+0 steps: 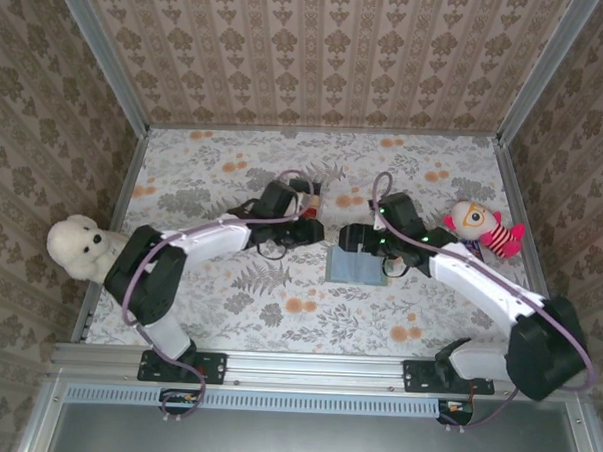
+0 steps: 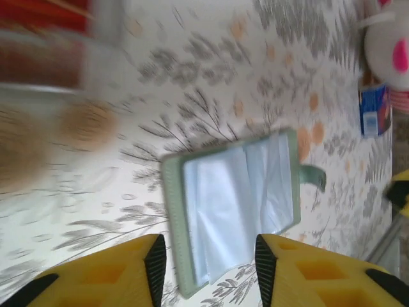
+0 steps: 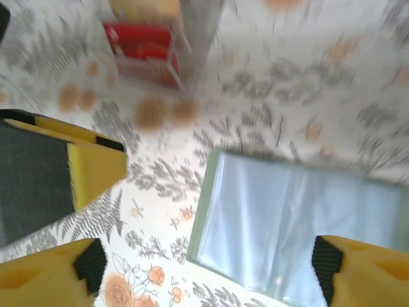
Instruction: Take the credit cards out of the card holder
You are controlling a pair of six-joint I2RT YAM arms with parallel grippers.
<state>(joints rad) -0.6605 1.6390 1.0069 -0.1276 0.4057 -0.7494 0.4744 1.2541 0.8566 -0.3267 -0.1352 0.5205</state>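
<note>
Nearest the overhead camera, and largest in frame, are the two arms, which reach from the near rail and converge over the card holder (image 1: 358,267), the reference for every position below. The floral table (image 1: 228,303) carries everything. A white teddy bear (image 1: 78,248) sits well to the holder's left, at the table edge. A striped doll (image 1: 482,227) lies to the holder's right and a little beyond it. The holder itself lies flat and spread open near mid-table, clear sleeves (image 2: 223,198) facing up, with its long axis running left to right across the table. No card can be made out in the sleeves, but both wrist views are blurred, so this is unconfirmed. The left gripper (image 2: 209,262) hangs just off the holder's far-left corner, jaws parted with nothing between them and the holder on the cloth past the gap. The right gripper (image 3: 208,265) hovers at the holder's far edge, jaws spread wide and empty, with the holder below and slightly right of the gap. Judgement: the right gripper is marginally nearer, and either approach meets the holder from its far long edge. A clear box (image 3: 144,57) with red contents stands just beyond the holder's far-left corner. A small blue-and-red item (image 2: 374,112) lies beside the doll, too blurred to identify.
</note>
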